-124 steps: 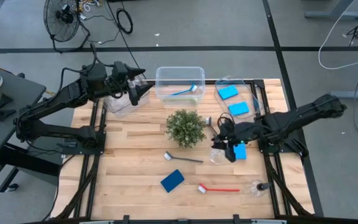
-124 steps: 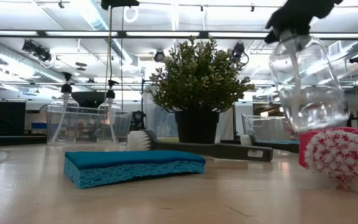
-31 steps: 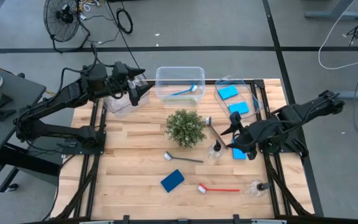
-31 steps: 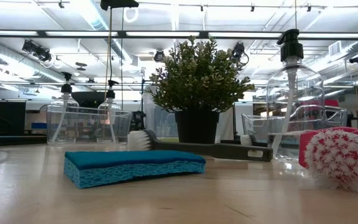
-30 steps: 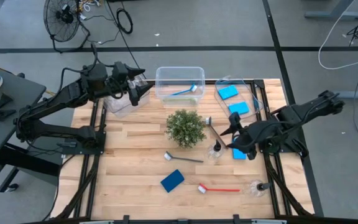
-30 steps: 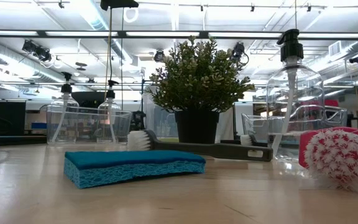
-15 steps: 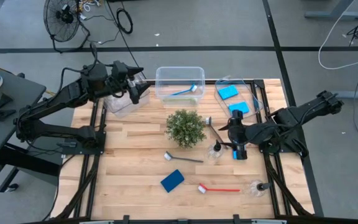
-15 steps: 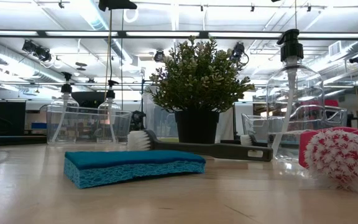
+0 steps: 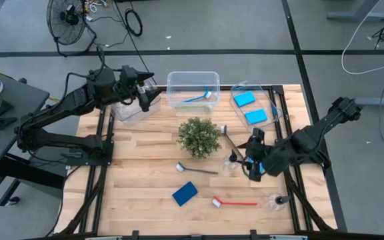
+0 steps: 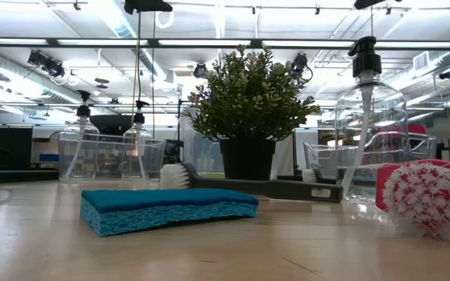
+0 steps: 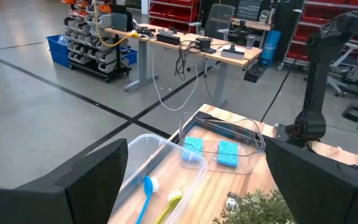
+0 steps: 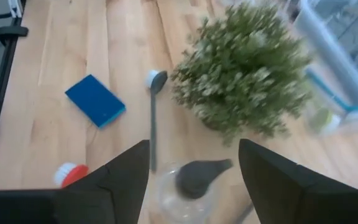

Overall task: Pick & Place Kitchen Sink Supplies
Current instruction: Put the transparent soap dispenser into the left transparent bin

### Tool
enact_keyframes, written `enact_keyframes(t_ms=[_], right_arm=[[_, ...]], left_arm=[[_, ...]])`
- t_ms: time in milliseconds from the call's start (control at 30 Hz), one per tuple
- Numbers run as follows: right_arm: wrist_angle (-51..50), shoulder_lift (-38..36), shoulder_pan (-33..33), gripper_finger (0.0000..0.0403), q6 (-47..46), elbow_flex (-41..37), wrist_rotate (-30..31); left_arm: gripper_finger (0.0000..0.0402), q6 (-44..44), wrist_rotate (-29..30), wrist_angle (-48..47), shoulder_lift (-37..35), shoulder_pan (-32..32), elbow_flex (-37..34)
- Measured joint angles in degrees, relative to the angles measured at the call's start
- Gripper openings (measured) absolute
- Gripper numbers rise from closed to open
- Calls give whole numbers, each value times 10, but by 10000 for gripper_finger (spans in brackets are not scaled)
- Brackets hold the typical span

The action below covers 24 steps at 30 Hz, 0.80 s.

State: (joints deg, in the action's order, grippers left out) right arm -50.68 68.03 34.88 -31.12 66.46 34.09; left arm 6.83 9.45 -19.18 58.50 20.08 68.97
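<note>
Hovering over the table's far-left corner, at about 11 o'clock from the plant, the left gripper stands wide open and empty above a clear bin that holds two pump bottles. Its wrist view looks past both spread fingers to the next bin, where a blue brush and a yellow brush lie side by side. At 12 o'clock from the plant, the high view shows that same middle bin with the blue brush inside. At 1 o'clock sits a third bin with two blue sponges in it.

At 6 o'clock from the plant a dark grey brush lies flat on the wood, and just past it at 7 o'clock a dark blue sponge rests alone. A red brush lies at 5 o'clock near the front edge. At 4 o'clock from the plant a clear bottle stands upright, its black pump up; a second dark brush runs from the plant toward it. The right gripper hangs just beside this bottle at its 3 o'clock, jaws parted and gripping nothing; in its wrist view the pump head sits between the two open fingers. Another bottle stands at 4 o'clock near the front-right corner.
</note>
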Motion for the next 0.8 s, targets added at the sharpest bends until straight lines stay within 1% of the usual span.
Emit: enact_keyframes(t_ms=[133, 367, 500, 733, 800], right_arm=[[-5, 36, 18, 246, -56, 0, 3], [-44, 85, 32, 246, -181, 0, 58], [-45, 103, 32, 246, -241, 0, 70], [-60, 131, 33, 246, -282, 0, 90], [-69, 138, 32, 246, -284, 0, 80]], left_arm=[[385, 0, 4, 0, 0, 0, 0], [385, 0, 10, 0, 0, 0, 0], [385, 0, 10, 0, 0, 0, 0], [385, 0, 10, 0, 0, 0, 0], [385, 0, 10, 0, 0, 0, 0]])
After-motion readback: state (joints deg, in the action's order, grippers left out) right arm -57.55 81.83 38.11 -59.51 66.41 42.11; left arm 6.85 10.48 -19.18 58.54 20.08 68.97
